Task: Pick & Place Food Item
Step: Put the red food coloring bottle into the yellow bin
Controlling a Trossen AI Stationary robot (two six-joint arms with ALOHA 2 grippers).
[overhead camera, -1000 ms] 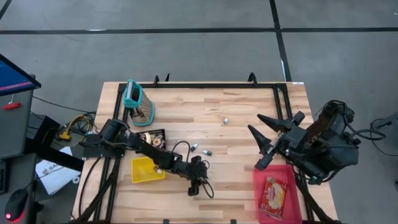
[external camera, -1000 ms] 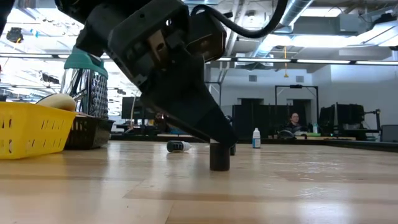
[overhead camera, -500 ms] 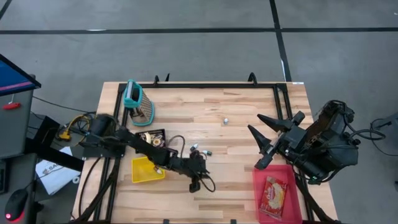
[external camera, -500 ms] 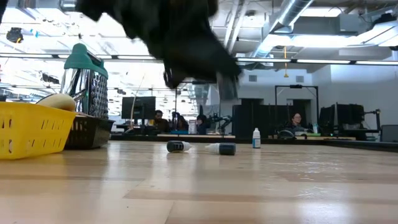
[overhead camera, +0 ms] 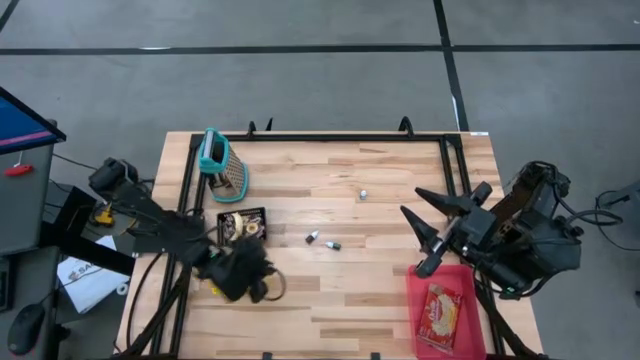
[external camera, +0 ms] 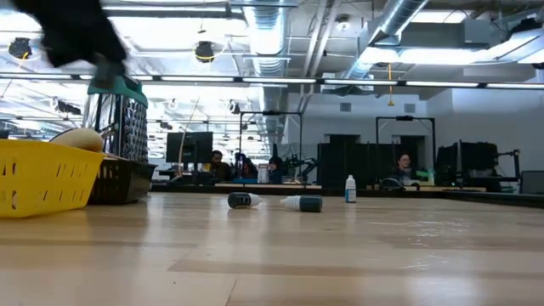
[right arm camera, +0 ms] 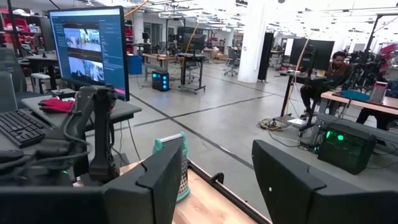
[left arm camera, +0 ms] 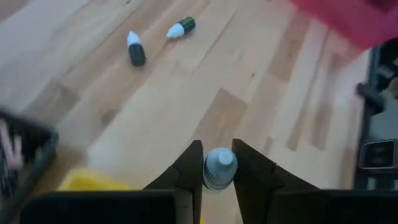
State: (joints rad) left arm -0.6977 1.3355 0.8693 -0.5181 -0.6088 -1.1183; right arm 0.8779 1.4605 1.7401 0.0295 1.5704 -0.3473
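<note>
Left end effector (left arm camera: 216, 171) clamped on small white-capped bottle (left arm camera: 219, 168), right end effector (overhead camera: 428, 232) apart, no legible writing

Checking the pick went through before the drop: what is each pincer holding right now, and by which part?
The left pincer clamps a small bottle with a pale grey-blue cap, fingers on either side just below the cap. The right pincer is open, holding nothing.

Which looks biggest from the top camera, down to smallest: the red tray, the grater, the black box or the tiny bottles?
1. Red tray
2. Grater
3. Black box
4. Tiny bottles, clearly smallest
</note>
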